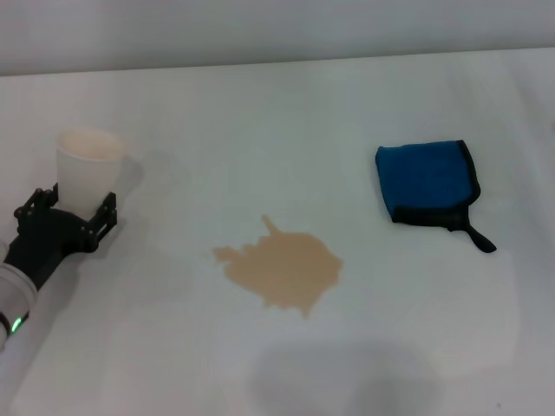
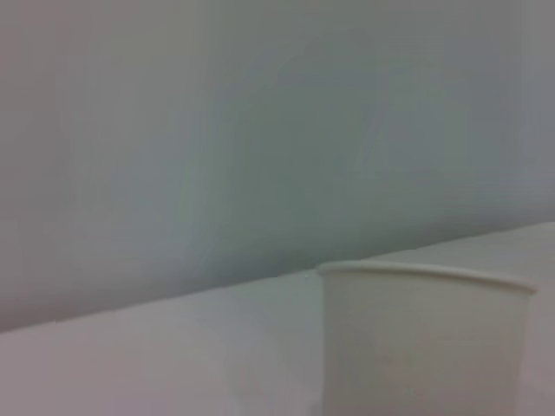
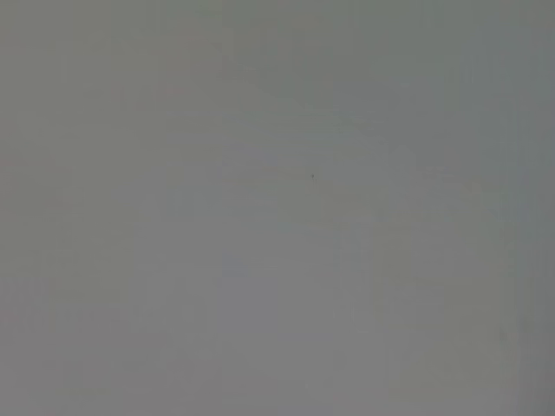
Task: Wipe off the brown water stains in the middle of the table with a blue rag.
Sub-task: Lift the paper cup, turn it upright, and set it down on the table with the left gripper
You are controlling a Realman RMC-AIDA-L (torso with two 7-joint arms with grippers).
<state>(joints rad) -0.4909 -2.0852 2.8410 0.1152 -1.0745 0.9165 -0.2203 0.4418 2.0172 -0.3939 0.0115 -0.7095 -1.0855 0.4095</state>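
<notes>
Left end effector (image 1: 76, 212) around upright cup (image 1: 87, 173)

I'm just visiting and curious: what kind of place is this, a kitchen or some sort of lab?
Probably a lab test bench, not a kitchen: a bare white table holding only a blue rag, a brown spill and a white cup in the left gripper.

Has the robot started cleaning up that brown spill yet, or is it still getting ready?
Nothing is wiped yet. The stain lies whole in the middle of the table, and the rag sits folded and untouched on the right. In hand: the left gripper is around a white cup standing upright at the far left. The right gripper is out of view. Left: pick up the rag and wipe.
</notes>
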